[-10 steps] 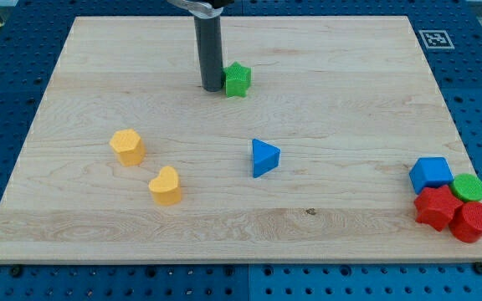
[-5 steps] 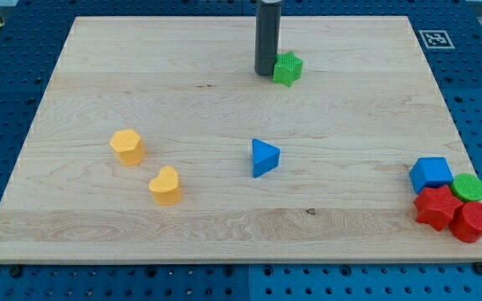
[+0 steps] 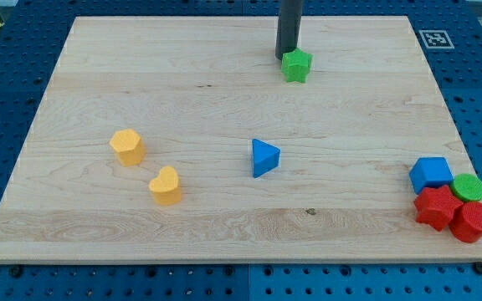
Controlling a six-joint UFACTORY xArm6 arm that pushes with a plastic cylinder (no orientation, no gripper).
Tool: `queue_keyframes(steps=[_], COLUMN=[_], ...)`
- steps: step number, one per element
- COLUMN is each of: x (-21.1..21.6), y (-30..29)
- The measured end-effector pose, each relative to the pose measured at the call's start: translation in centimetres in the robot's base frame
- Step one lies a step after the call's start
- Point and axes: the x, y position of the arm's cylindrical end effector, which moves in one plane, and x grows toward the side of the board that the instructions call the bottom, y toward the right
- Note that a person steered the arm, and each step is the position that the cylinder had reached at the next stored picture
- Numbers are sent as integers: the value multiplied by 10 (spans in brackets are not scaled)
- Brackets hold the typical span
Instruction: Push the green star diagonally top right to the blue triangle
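Note:
The green star (image 3: 296,65) lies near the view's top, right of centre on the wooden board (image 3: 224,217). My tip (image 3: 287,55) stands just above and slightly left of the star, touching or nearly touching it. The blue triangle (image 3: 264,157) lies near the board's middle, well below the star and a little to its left.
Two yellow blocks (image 3: 127,146) (image 3: 166,186) lie at the view's left. At the bottom right edge sit a blue cube (image 3: 431,174), a green cylinder (image 3: 469,187), a red star (image 3: 436,207) and a red cylinder (image 3: 474,221) in a cluster.
My tip has moved right and toward the view's top, going from the star's left side to above it. The green star has slid right across the top of the board.

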Motion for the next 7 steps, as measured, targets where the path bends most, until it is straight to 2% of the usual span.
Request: queue_keyframes(steps=[4, 7], x=[45, 53], y=[4, 45])
